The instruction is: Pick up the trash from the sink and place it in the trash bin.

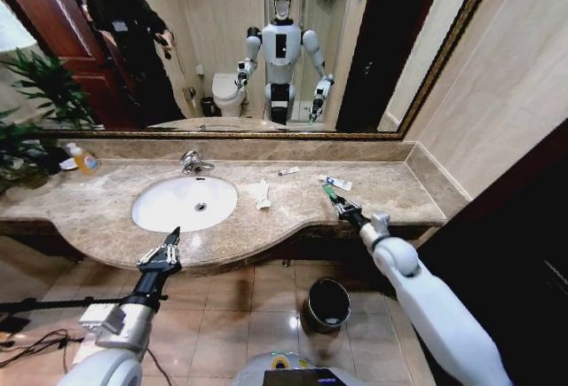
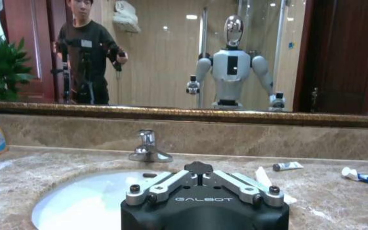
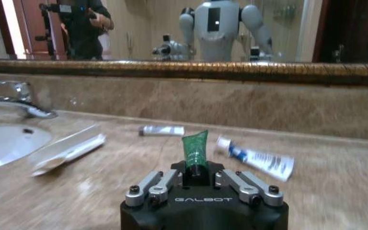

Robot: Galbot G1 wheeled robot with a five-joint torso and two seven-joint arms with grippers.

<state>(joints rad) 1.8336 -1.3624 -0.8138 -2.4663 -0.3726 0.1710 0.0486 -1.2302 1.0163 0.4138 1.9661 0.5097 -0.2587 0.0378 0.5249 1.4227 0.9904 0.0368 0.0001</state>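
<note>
Early in the task, by the look of it, with nothing visibly binned and most litter still on the bench [image 1: 106, 217]; going left to right: left pincer [image 1: 168, 249] hovering at the front edge of the bench, just short of the sink [image 1: 146, 217], fingers shut and holding nothing; orange soap bottle [image 1: 84, 160] far off beyond it toward the mirror, no part of the job; white basin straight ahead of that pincer, seemingly bare inside save the drain, chrome faucet [image 1: 193, 163] behind it; crumpled tissue or wrapper [image 1: 259, 194] lying on the marble just past the basin rim, between the two pincers; small white tube [image 1: 288, 171] further back near the wall, well ahead of the right pincer; white-and-blue toothpaste tube [image 1: 336, 183] flat on the bench just beyond the right pincer and to its outer side; right pincer [image 1: 343, 208] low over the bench, fingers clamped on the tiny green tube [image 3: 195, 148], which sticks forward from between them, tip pointing at the wall; trash bin [image 1: 325, 305] on the tiled floor below and behind that pincer, under the bench's front edge, open-topped, its inside dark with only a pale glint, contents not to be told; left to do, judging from this: green tube to the bin, then tissue, white tube and toothpaste tube.
</note>
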